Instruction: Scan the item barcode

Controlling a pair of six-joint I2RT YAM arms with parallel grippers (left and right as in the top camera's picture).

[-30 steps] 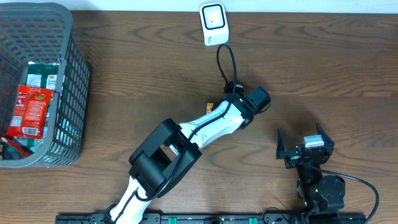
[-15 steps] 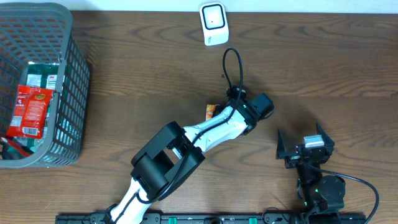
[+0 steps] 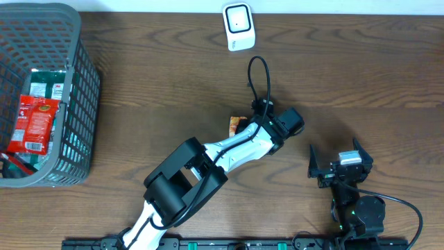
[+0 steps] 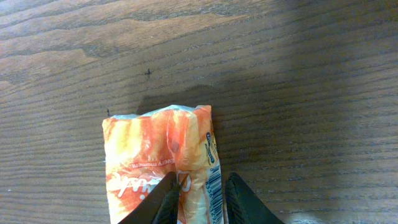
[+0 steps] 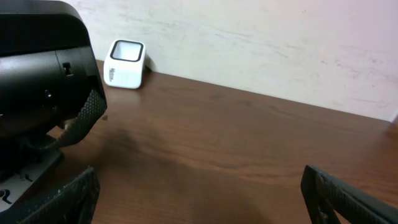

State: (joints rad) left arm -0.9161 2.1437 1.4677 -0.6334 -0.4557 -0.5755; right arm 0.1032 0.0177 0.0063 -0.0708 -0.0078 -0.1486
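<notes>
Snack packet (image 4: 161,155): orange crinkly bag, sitting around the middle of the bench (image 3: 361,69), a good way below the white scanner (image 3: 237,26). Can't tell if it's lying on the wood or hanging just above it.
Left claw (image 4: 203,193): closing around the packet's lower end on the middle fold, but it's not clamped on the bag yet.
Right claw (image 3: 338,160): sitting off to the right, spread wide, holding nothing.
Barcode (image 4: 213,183): looking like a striped strip along the bag's right edge, just beside one finger. Too small to be sure though.
Handling: I'm guessing it's light, soft, slippery film that's going to be flopping and crumpling if squeezed hard.
Where to grab: I'm thinking the sealed end or the seam, keeping off the stripes so they're staying flat and facing the scanner.
Basket (image 3: 76,90): sitting far left, holding a red packet (image 3: 31,123), well apart from all this.
</notes>
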